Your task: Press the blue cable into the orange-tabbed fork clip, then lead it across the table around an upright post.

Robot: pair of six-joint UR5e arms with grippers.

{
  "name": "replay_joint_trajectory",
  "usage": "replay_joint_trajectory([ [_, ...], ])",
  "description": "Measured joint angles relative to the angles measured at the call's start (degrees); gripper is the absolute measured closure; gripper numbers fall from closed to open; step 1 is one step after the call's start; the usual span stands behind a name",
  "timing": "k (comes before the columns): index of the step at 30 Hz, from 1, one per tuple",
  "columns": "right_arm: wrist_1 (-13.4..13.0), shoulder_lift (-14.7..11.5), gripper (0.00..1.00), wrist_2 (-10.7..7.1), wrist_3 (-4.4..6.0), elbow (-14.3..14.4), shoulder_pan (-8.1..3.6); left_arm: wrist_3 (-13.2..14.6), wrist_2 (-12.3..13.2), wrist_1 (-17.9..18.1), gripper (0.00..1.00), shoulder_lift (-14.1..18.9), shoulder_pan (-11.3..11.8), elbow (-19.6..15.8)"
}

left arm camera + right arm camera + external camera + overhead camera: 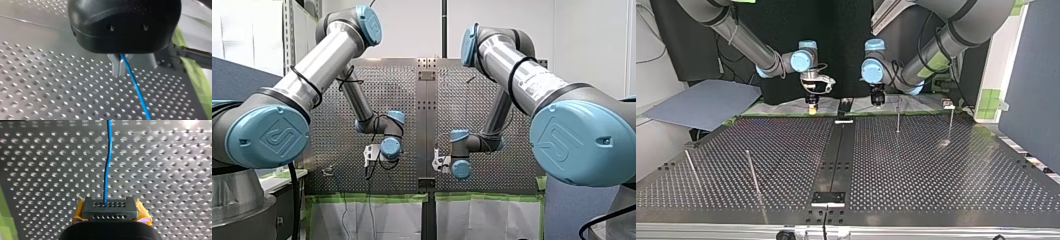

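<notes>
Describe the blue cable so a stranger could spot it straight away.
Start at the perforated table in the left wrist view, then find my left gripper above it. The blue cable runs out from between its metal fingers and on over the holes. It is a thin, bright line, the only blue thing there.

Table [936,170]: perforated, with a dark middle strip [836,150] running near to far.
Right gripper [811,106]: yellow tip, above the far edge, left of the strip.
Left gripper [878,101]: black, far, right of the strip.
Far posts: inner post [898,120] and outer post [951,125], upright, at the right.
Near posts: long post [753,172] and side post [691,165], leaning, at the left.
White piece [844,121]: on the strip's far end.
</notes>
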Motion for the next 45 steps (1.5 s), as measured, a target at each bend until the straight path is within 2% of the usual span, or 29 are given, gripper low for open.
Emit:
replay_joint_trajectory([
  [13, 6.44, -6.91, 1.00, -0.17, 0.18, -0.01, -0.15, -0.37, -0.24, -4.12, 1.00, 6.66, -1.88, 0.00],
  [22, 9.57, -11.72, 1.00, -0.31, 0.29, -0.02, -0.20, -0.48, -0.25, -5.71, 1.00, 11.42, -2.25, 0.03],
  [26, 10.17, -13.59, 1.00, -0.33, 0.35, -0.04, -0.20, -0.51, -0.26, -6.29, 1.00, 13.42, -2.22, 0.38],
  [31, 10.78, -15.83, 1.00, -0.39, 0.37, -0.22, -0.20, -0.37, -0.26, -8.44, 1.00, 16.16, -2.33, 2.31],
  [40, 14.81, -20.99, 1.00, -0.75, 0.05, -2.11, -0.20, -0.29, -0.26, -11.08, 1.00, 20.24, -2.81, 5.31],
  [45, 16.13, -23.01, 1.00, -1.03, -0.02, -3.16, -0.21, -0.24, -0.26, -13.18, 1.00, 22.81, -3.17, 7.71],
])
